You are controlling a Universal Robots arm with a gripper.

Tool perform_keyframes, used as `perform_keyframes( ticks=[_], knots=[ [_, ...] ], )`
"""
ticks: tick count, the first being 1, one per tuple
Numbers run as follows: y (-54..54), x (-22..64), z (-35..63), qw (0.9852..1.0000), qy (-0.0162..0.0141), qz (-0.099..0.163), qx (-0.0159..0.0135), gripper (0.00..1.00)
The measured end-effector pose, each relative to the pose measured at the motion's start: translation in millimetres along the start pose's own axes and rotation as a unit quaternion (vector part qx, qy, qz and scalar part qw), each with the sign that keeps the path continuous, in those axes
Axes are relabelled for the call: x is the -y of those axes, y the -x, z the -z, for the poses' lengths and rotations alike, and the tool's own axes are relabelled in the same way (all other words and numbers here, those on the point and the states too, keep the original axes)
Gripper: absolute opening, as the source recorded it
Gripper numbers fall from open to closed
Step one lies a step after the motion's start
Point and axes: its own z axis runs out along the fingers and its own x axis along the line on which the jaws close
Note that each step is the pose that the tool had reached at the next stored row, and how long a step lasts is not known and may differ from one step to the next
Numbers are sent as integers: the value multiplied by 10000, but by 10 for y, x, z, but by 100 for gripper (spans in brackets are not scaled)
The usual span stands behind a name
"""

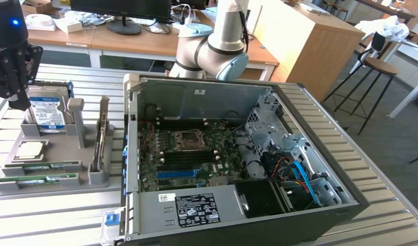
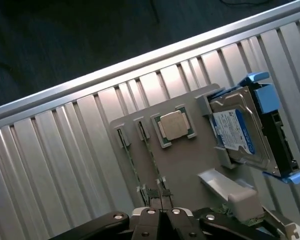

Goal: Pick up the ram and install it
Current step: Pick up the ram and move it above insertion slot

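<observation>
Two ram sticks lie on edge in slots at the near end of a grey holder tray [image 1: 59,146]: one ram [image 1: 45,165] and a second ram [image 1: 38,179]. In the wrist view they show as thin green strips, one ram [image 2: 129,160] beside the other [image 2: 151,157]. My gripper [image 1: 19,102] hangs above the tray's near end, well above the sticks. Its fingertips [image 2: 161,197] are pressed together with nothing between them. The open computer case [image 1: 229,154] lies at the exterior view's right, with black and blue motherboard slots [image 1: 182,166].
The tray also holds a silver hard drive [image 1: 46,113] in a blue bracket, a processor chip [image 1: 30,150] and an upright card [image 1: 100,146]. The arm's base [image 1: 216,46] stands behind the case. The ribbed metal table [image 1: 51,215] ends close to the tray.
</observation>
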Motion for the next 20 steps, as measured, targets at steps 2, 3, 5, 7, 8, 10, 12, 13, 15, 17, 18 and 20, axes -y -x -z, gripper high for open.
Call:
perform_keyframes(
  ticks=[2, 3, 5, 7, 8, 10, 12, 13, 15, 17, 18, 20],
  knots=[
    [0, 0, -5, 9998, 3, 179, -7, 10],
    [0, 0, -8, 9996, 5, 269, -10, 10],
    [0, 0, -13, 9990, 8, 449, -17, 10],
    [0, 0, -19, 9980, 12, 636, -24, 10],
    [0, 0, -22, 9974, 13, 726, -28, 10],
    [0, 1, -28, 9959, 17, 906, -34, 10],
    [-1, 1, -33, 9941, 20, 1084, -42, 10],
    [0, 1, -35, 9930, 22, 1179, -45, 10],
    [-1, 1, -40, 9907, 25, 1357, -52, 10],
    [-1, 1, -45, 9881, 28, 1535, -59, 10],
    [-1, 2, -48, 9867, 30, 1623, -62, 10],
    [-1, 2, -53, 9835, 34, 1806, -69, 10]
  ],
)
